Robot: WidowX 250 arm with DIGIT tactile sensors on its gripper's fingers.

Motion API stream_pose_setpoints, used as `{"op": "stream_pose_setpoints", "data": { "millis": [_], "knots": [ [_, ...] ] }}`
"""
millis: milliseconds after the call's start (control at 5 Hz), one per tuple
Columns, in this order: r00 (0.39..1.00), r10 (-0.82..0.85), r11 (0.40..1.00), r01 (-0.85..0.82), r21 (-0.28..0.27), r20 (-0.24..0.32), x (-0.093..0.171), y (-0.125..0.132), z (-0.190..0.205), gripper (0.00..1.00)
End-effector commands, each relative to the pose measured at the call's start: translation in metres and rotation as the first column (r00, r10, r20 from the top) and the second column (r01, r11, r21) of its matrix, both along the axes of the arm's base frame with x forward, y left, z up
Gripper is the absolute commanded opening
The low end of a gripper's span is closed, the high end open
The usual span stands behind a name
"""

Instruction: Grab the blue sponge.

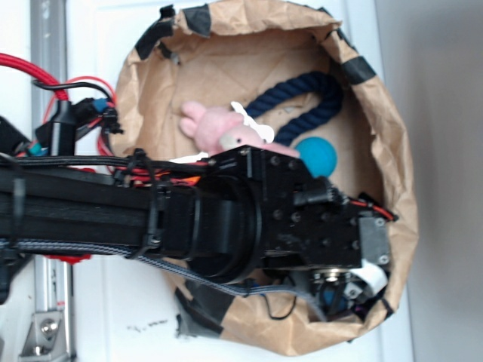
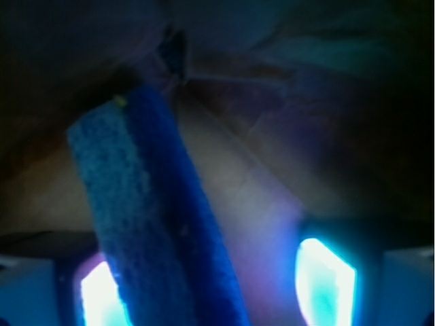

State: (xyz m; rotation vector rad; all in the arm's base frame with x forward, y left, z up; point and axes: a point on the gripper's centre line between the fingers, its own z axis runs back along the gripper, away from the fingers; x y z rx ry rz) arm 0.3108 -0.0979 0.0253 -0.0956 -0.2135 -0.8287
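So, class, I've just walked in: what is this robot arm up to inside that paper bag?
The arm reaches into the brown paper bag, its gripper low inside. In the wrist view the blue sponge stands on edge between the fingers, against the left one. Whether they have closed on it cannot be told. A pink plush toy, teal ball and navy rope lie untouched.

Exterior looks straight down from above; wrist peers close into the paper bag (image 1: 392, 151).
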Motion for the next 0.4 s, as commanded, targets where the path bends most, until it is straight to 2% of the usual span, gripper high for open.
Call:
{"op": "stream_pose_setpoints", "data": {
  "millis": [0,200],
  "knots": [
    [0.999,0.04,0.999,-0.04,-0.021,0.009,-0.022,-0.007,0.018,0.0],
    [0.989,0.147,0.989,-0.146,-0.022,0.016,-0.03,0.011,0.03,0.0]
  ]
}}
